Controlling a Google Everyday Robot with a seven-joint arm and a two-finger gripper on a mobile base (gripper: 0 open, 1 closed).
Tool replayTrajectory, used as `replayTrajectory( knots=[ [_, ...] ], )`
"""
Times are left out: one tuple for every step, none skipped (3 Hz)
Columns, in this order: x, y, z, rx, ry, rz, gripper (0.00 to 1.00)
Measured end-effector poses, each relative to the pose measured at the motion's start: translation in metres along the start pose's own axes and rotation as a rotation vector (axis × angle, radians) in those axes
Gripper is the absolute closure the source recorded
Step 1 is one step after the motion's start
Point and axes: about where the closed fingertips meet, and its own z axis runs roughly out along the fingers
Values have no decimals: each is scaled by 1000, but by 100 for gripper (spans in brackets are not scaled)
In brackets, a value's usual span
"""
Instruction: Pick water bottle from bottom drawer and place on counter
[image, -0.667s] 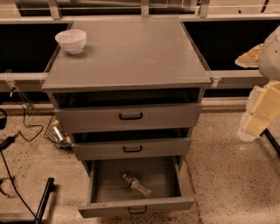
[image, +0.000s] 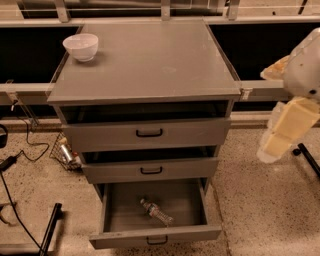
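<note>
The water bottle (image: 156, 212), small and clear with a pale cap, lies on its side in the middle of the open bottom drawer (image: 155, 235). The drawer is pulled out and has a small black handle on its front. The counter (image: 150, 65) is the flat grey top of the cabinet. My gripper (image: 272, 147), at the end of the white and cream arm, hangs at the right edge of the view. It is level with the upper drawers, well to the right of the cabinet and far from the bottle.
A white bowl (image: 80, 46) stands at the counter's back left corner. Two shallower drawers (image: 150, 132) above are slightly ajar. A wire basket with small bottles (image: 66, 154) sits on the floor at the left, beside black cables (image: 20, 150). A black leg (image: 50, 227) lies at lower left.
</note>
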Motion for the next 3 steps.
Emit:
replayTrajectory(
  knots=[
    [-7, 7, 23, -16, -18, 15, 0],
    [-9, 22, 54, -18, -27, 43, 0],
    [-7, 44, 92, 12, -43, 60, 0]
  ],
)
